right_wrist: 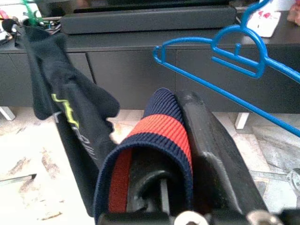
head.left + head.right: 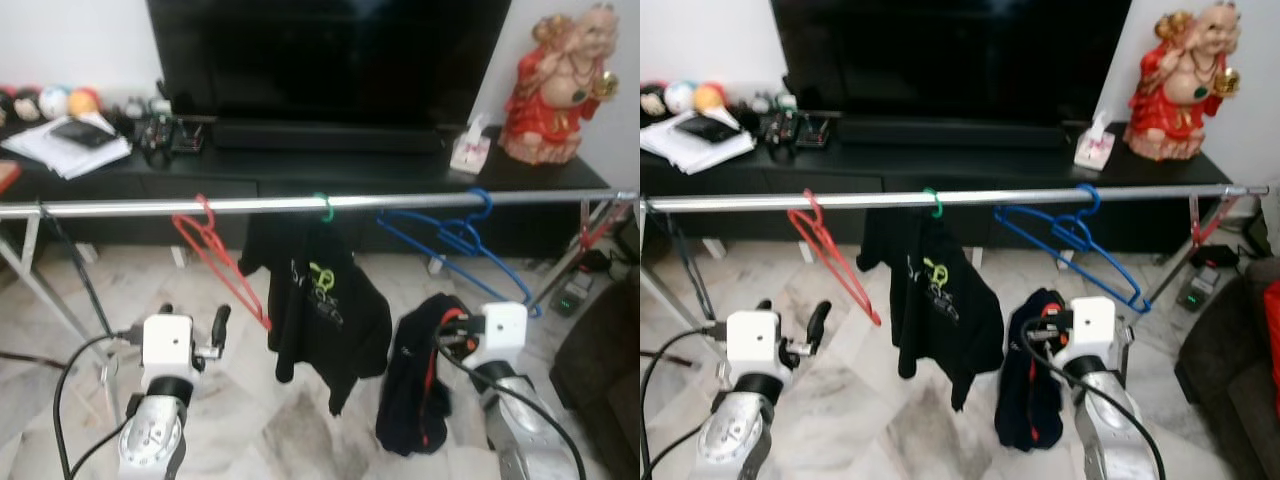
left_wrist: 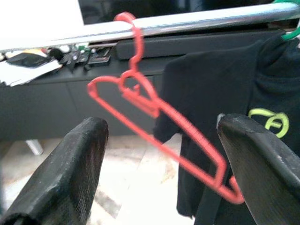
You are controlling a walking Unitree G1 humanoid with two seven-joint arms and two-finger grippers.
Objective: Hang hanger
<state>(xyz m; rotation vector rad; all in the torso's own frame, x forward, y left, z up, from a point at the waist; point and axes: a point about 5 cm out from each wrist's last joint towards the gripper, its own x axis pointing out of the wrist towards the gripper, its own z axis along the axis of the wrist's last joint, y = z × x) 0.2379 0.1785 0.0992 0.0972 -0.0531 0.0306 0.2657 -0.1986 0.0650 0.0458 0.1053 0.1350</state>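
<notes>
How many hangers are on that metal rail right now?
3. A red hanger hangs empty toward the rail's left, a green hanger in the middle carries a black shirt, and a blue hanger hangs empty to the right. None looks hidden.

Bare rail [image 2: 110, 207] lies left of red hanger [image 2: 215, 258]; shirt [image 2: 320, 300] blocks its right.

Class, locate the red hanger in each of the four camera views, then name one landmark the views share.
Left eye: red hanger on the rail, left of centre.
Right eye: on the rail at left.
Left wrist: centre, between the left gripper fingers.
Right wrist: not in it.
Shared landmark: black T-shirt.
</notes>
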